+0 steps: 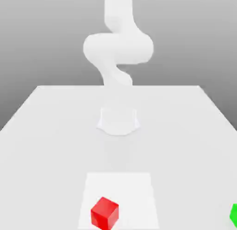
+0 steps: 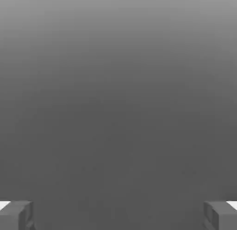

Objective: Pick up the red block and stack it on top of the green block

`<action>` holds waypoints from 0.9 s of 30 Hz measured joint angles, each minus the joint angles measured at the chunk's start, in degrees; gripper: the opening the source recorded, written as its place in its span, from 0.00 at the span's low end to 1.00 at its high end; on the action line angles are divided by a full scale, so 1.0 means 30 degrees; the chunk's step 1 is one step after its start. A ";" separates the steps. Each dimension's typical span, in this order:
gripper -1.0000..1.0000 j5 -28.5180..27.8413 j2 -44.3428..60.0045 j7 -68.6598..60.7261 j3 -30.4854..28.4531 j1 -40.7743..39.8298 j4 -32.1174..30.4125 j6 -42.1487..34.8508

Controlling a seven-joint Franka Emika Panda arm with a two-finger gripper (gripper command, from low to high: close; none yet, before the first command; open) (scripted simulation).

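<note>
**Red cube waits untouched; fingers spread wide and empty**

The small glossy bright red cube [image 1: 104, 213] sits on a paler square patch [image 1: 120, 187] of the white bench [image 1: 46, 131], near the front edge in the exterior view. The small bright green cube [image 1: 234, 215] lies well apart from it, at the exterior view's right edge and partly cut off.

The red cube looks rigid, light and plain-faced. Its sheen suggests it could be slippery, so a squeeze across two opposite flat side faces, low enough to hold it square, seems the safest grip.

In the hand view the grey fingers [image 2: 16, 215] stand far apart, one at each lower corner, with nothing between them and touching nothing. The white robot arm [image 1: 118, 48] rises behind the blocks.
</note>
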 joint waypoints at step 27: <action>0.50 -0.0879 1.8682 0.8745 0.1218 -0.2571 -0.2757 0.7622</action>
